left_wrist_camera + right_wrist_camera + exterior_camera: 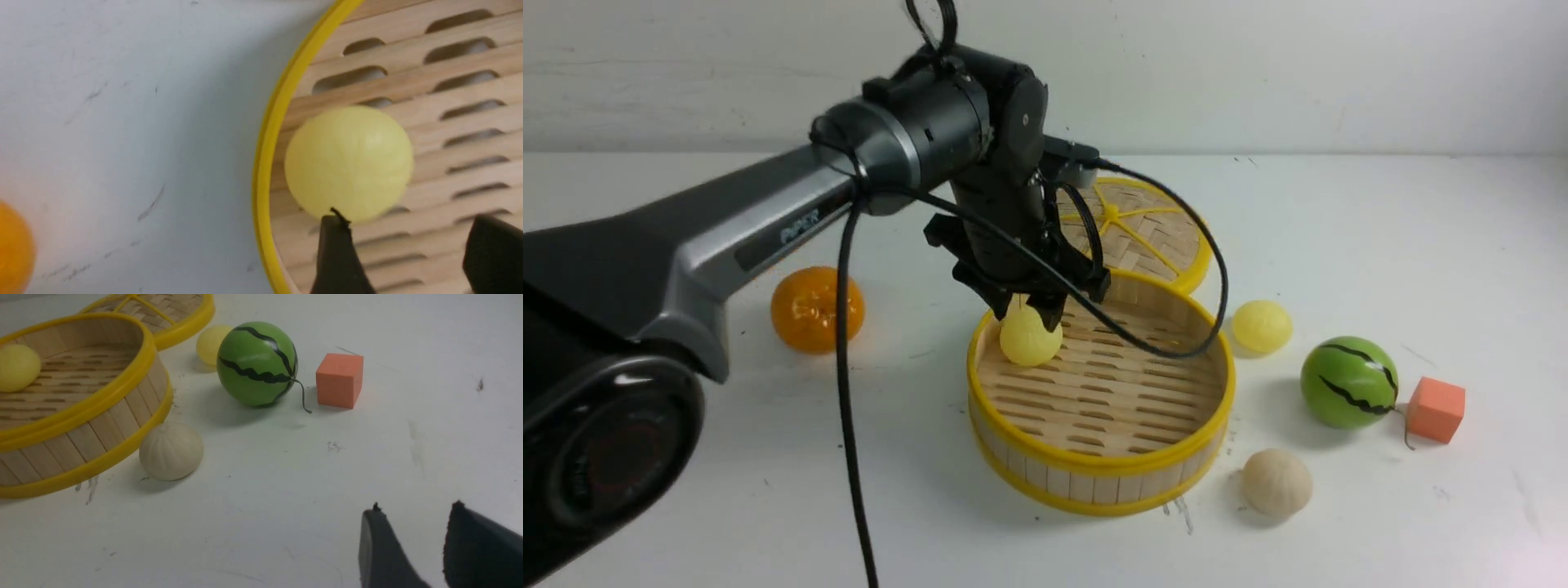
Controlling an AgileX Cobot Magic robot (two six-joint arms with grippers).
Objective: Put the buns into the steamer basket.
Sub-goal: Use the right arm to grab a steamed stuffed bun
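The steamer basket [1094, 469] stands mid-table. One glossy pale yellow bun [1029, 336] lies inside it by the far-left wall, also in the left wrist view [349, 163] and the right wrist view [16, 367]. My left gripper [1025, 314] hovers just above this bun, open, its fingers apart and off the bun [408, 218]. The second yellow bun [1261, 325] lies on the table right of the basket. The cream-beige bun [1276, 482] lies at the basket's front right, just off its wall [171, 451]. My right gripper [416, 507] is open and empty over bare table; it is out of the front view.
The flat woven lid [1152, 233] lies behind the basket. An orange [817, 309] sits left of the basket. A green striped watermelon ball [1347, 382] and an orange-red cube [1436, 408] sit to the right. The left arm's cable hangs over the basket.
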